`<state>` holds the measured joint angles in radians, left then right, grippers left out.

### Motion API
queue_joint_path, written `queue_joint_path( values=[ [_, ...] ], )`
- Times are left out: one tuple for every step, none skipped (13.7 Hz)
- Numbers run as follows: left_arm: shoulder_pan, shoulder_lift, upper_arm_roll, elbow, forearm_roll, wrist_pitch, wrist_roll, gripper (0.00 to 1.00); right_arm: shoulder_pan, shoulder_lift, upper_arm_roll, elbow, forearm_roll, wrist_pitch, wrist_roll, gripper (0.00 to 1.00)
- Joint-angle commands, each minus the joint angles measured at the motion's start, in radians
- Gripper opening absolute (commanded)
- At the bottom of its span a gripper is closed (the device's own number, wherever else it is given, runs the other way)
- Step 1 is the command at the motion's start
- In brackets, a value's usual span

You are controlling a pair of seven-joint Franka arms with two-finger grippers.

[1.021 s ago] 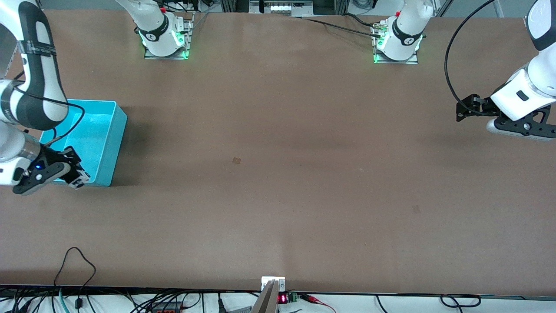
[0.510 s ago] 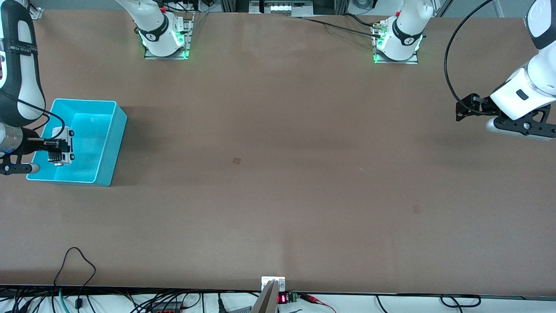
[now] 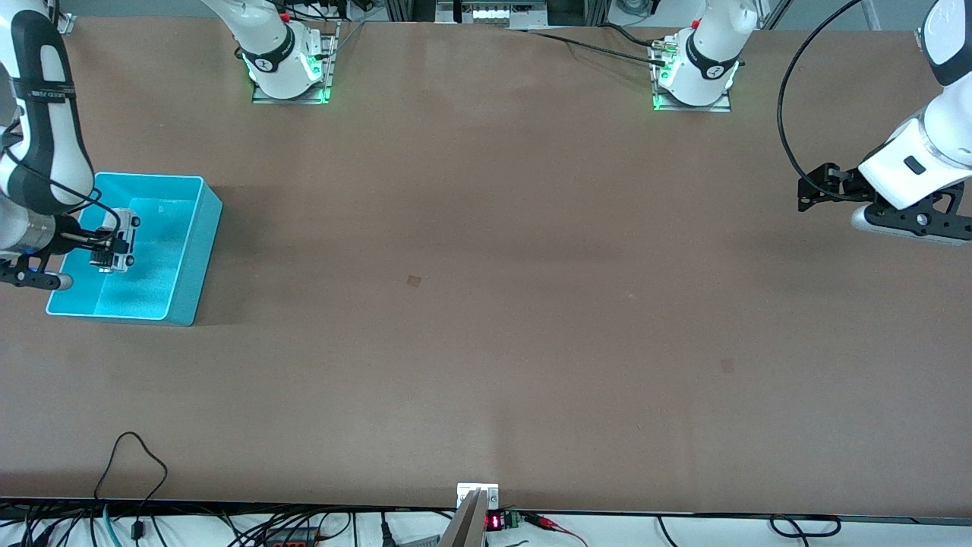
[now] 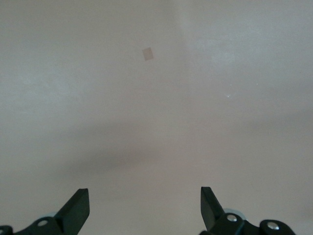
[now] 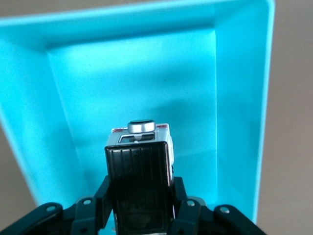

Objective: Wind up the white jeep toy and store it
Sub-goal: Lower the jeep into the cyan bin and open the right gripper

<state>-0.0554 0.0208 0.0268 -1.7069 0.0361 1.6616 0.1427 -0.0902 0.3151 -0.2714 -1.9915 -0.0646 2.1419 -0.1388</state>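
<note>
Brown and wide, the table [image 3: 486, 304] carries little: a cyan bin [image 3: 194, 258] sits at the right arm's end, and a small square mark [image 3: 413, 280] shows on the bare board toward the middle, well apart from the bin.

Over the bin's open inside hangs the right gripper [image 3: 102, 247], reaching in from the table's edge. Its jaws are clamped on the white jeep toy [image 3: 114, 245], one finger [image 5: 188, 210] pressed against each flank. In the right wrist view the jeep [image 5: 139, 183] shows its black ribbed roof panel, with a round silver knob [image 5: 141, 125] at the end pointing away from the gripper [image 5: 139, 215]. The bin's floor [image 5: 146, 83] lies below the car, and whether the wheels touch it cannot be told. The bin's walls [image 5: 239, 98] stand around the jeep on all sides seen.

Well apart from the bin, at the left arm's end of the table, the left gripper [image 3: 816, 190] waits above bare board. Its jaws stand wide apart with nothing between them, both fingertips [image 4: 78, 208] showing in the left wrist view over plain brown surface.
</note>
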Motion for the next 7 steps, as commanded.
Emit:
queue_joint_path(
  values=[
    [0.0,-0.002,0.004,0.015,-0.005,-0.02,0.018,1.0,-0.006,-0.082,0.005,-0.183,-0.021,0.148,-0.033,0.0],
    [-0.001,-0.002,0.004,0.015,-0.004,-0.019,0.018,1.0,-0.008,-0.082,0.005,-0.223,-0.021,0.205,-0.047,0.0],
    [-0.001,-0.002,0.004,0.015,-0.005,-0.02,0.018,1.0,-0.016,-0.077,0.005,-0.252,-0.021,0.258,-0.059,0.0],
    [0.0,-0.002,0.004,0.013,-0.005,-0.02,0.018,1.0,-0.032,-0.068,0.005,-0.271,-0.021,0.3,-0.067,0.0],
    [0.0,-0.002,0.004,0.015,-0.004,-0.019,0.018,1.0,-0.036,-0.056,0.005,-0.285,-0.021,0.329,-0.067,0.0],
    [0.0,-0.002,0.004,0.015,-0.004,-0.02,0.018,1.0,-0.037,-0.048,0.005,-0.302,-0.021,0.36,-0.067,0.0],
    [0.0,-0.002,0.004,0.015,-0.004,-0.02,0.018,1.0,-0.039,-0.039,0.006,-0.317,-0.021,0.386,-0.067,0.0]
  ],
)
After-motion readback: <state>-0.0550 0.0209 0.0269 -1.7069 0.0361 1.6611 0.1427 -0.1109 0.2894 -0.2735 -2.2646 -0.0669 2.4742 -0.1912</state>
